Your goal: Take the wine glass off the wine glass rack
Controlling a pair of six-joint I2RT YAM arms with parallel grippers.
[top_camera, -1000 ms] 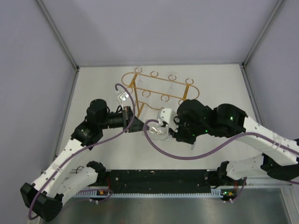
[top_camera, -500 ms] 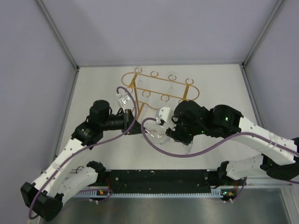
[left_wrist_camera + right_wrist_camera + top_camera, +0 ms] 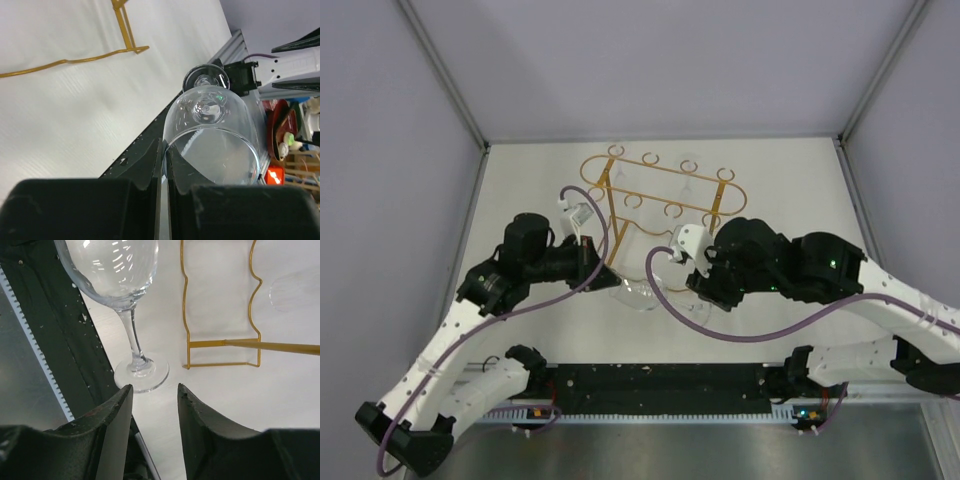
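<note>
Although the clear, round-bowled stemmed wine glass [image 3: 638, 290] is already off the thin gold wire wine glass rack [image 3: 660, 185] and is held up just in front of it, the left gripper [image 3: 164, 150] is clamped on its rim, so only setting it down is left. The right gripper [image 3: 155, 390] is parted and empty beside the foot. The white table [image 3: 525, 180] lies bare left of the rack, and the black edge strip [image 3: 660, 378] is well in front of it

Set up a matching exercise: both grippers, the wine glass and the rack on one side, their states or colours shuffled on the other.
1 left gripper
2 right gripper
3 wine glass
4 wine glass rack

A gold wire
B open, holding nothing
C clear, tilted
D shut on the glass rim

Pairs: 1-D, 2-B, 3-C, 4-A
</note>
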